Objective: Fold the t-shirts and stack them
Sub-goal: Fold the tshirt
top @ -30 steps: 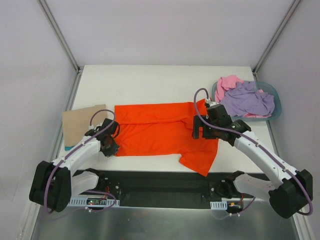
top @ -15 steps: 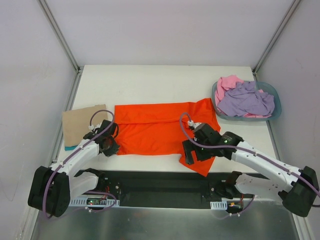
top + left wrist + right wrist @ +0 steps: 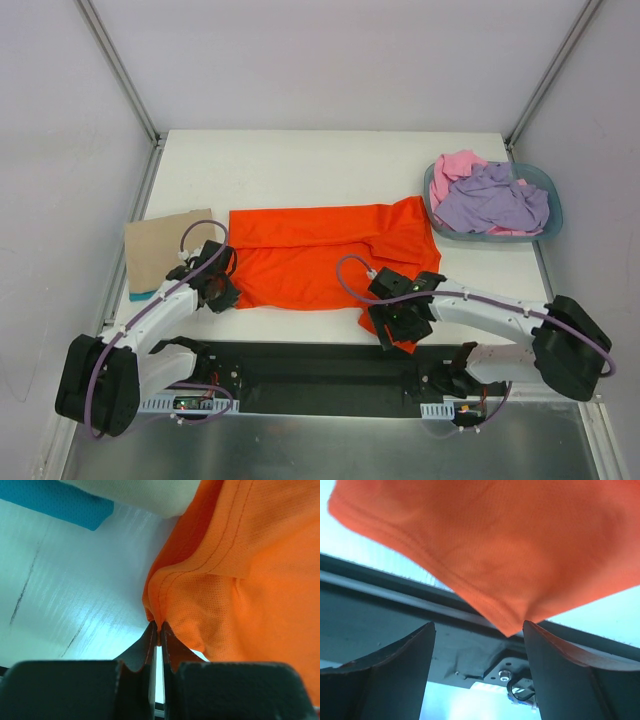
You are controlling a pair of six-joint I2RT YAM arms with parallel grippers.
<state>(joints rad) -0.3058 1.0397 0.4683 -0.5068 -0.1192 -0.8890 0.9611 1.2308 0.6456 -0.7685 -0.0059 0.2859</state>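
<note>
Orange t-shirt (image 3: 320, 255): fold in hand, two-point pick-up along its near hem

Left gripper (image 3: 159, 630): tips pressed together on the hem at the shirt's near-left corner, with a small pucker of cloth bunched just above them

Right gripper (image 3: 476, 627): jaws apart, straddling the pointed tip of the sleeve (image 3: 495, 555), which overhangs the near edge of the table (image 3: 300, 170). Nothing is clamped there yet

Shirt lies flat across the middle of the table, closer to the near edge. Lilac t-shirt (image 3: 490, 205) and pink t-shirt (image 3: 455, 165) are heaped in the basin (image 3: 552, 210) at the right edge. Tan cloth (image 3: 160, 245) sits by the left edge, just beside the orange shirt

Judgement:
- The right side should reach deeper before closing, since only the very tip sits between its jaws and would likely slip out
- The left hold is thin, at the extreme tips, so avoid a sideways tug
- Raise both corners together and level, hem lightly taut, then carry them towards the far edge and lay them down square
</note>
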